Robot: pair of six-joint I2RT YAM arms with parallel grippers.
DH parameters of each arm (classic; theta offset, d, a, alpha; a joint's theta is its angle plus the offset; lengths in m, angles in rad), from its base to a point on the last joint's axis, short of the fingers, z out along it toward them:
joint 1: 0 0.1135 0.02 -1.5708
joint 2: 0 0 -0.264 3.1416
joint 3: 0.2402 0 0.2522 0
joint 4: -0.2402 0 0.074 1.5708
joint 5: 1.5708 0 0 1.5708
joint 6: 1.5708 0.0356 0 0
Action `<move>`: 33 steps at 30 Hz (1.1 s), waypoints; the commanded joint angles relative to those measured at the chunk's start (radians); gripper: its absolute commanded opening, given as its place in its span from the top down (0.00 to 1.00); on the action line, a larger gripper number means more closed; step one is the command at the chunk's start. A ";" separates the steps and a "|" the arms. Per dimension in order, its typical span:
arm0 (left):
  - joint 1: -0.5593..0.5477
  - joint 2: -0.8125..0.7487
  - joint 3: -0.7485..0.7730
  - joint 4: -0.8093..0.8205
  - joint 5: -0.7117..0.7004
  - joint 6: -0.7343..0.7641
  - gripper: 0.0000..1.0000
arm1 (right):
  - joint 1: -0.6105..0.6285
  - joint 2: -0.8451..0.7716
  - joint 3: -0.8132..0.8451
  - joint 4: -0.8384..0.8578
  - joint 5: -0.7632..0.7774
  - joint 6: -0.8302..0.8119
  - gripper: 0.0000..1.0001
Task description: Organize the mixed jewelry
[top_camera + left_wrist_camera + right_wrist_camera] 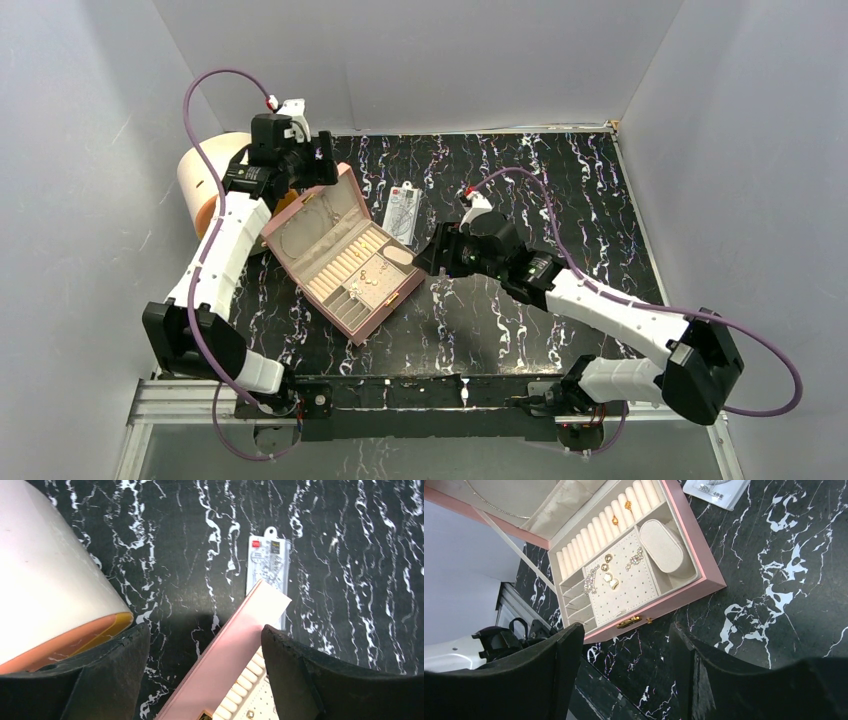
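Nearest, the right gripper (626, 635) hangs spread and empty before the box (674, 597); inside, studs (609, 575) and chains (591, 580) lie on its pad (624, 592). Beyond, the left gripper (204, 630), spread, straddles the lid (235, 650). Sorting seems mid-way; next needs a fine pinch.

**Both Pincers Open, Arms Reaching Inward**

The left arm (225, 250) rose from its elbow toward 1 o'clock, the left pincer (202, 665) spread wide. The right arm (600, 305) stretched toward 10 o'clock, the right pincer (626, 665) likewise parted, gripping nothing.
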 commanded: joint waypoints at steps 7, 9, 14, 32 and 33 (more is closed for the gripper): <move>-0.001 -0.084 -0.021 -0.038 0.223 0.047 0.24 | -0.002 0.094 0.057 0.033 -0.063 0.069 0.29; -0.001 -0.096 -0.035 -0.038 0.212 0.048 0.24 | -0.002 0.100 0.063 0.038 -0.065 0.070 0.29; -0.001 -0.099 -0.072 -0.047 0.205 0.044 0.32 | -0.003 0.107 0.079 0.042 -0.055 0.071 0.30; -0.007 -0.210 -0.189 -0.050 0.301 -0.004 0.50 | -0.003 0.407 0.459 0.030 -0.033 0.048 0.46; -0.008 -0.224 -0.201 -0.047 0.320 -0.009 0.48 | -0.003 0.422 0.476 0.020 -0.032 0.049 0.46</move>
